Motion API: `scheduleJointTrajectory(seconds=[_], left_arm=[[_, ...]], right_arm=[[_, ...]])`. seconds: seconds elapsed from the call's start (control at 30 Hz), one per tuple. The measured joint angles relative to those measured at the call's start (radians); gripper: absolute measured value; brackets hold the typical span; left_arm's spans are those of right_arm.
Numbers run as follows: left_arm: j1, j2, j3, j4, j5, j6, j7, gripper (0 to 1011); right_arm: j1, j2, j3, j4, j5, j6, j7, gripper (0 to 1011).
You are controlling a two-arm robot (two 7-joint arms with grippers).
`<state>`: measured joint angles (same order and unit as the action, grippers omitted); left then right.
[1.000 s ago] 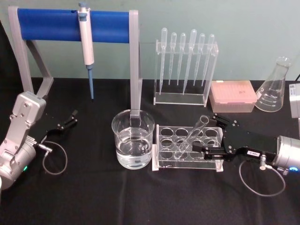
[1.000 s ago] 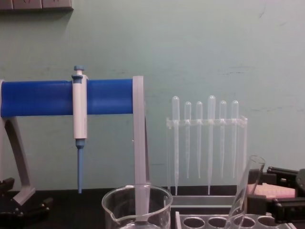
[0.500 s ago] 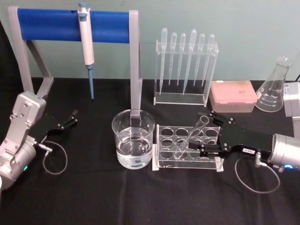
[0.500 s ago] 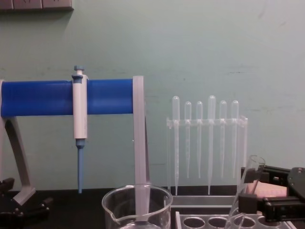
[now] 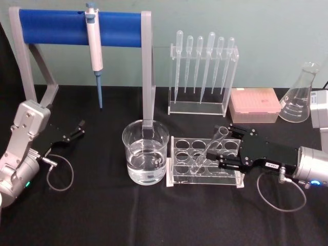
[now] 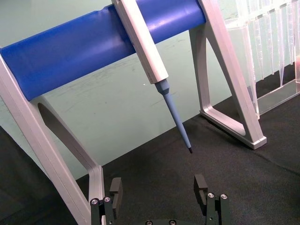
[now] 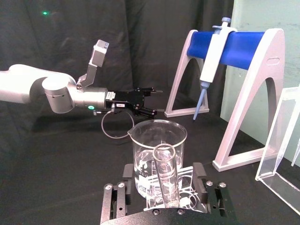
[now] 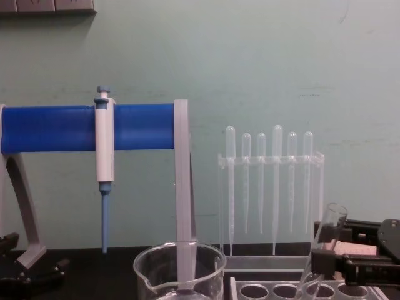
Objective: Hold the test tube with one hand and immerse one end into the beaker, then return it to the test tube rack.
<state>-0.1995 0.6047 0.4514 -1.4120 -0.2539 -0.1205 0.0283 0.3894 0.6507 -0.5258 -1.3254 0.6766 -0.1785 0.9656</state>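
Right gripper (image 5: 221, 147), center-right in the head view, is spread wide around the leaning test tube (image 5: 210, 148) in the rack (image 5: 172, 159), tube's bottom kinda lost in clear plastic; left gripper (image 5: 79, 129) idles spread, far left.

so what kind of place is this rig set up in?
Likely a lab bench setup: a micropipette hanging on a blue stand, a rack of plastic pipettes, and a conical flask.
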Motion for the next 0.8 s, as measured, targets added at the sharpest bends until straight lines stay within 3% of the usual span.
scheduleJointTrajectory(seconds=[0.13, 0.2, 0.33, 0.57, 0.8], left_arm=[[0.0, 0.0, 0.0, 0.0, 0.0, 0.0, 0.0, 1000], [0.0, 0.0, 0.0, 0.0, 0.0, 0.0, 0.0, 1000], [0.0, 0.0, 0.0, 0.0, 0.0, 0.0, 0.0, 1000], [0.0, 0.0, 0.0, 0.0, 0.0, 0.0, 0.0, 1000], [0.0, 0.0, 0.0, 0.0, 0.0, 0.0, 0.0, 1000]], right_arm=[[0.0, 0.0, 0.0, 0.0, 0.0, 0.0, 0.0, 710], [-0.001, 0.001, 0.001, 0.0, 0.0, 0.0, 0.0, 609], [-0.001, 0.001, 0.001, -0.001, 0.001, 0.0, 0.0, 528], [-0.001, 0.001, 0.001, -0.001, 0.001, 0.0, 0.0, 267], [-0.001, 0.001, 0.001, -0.002, 0.002, 0.0, -0.001, 239]])
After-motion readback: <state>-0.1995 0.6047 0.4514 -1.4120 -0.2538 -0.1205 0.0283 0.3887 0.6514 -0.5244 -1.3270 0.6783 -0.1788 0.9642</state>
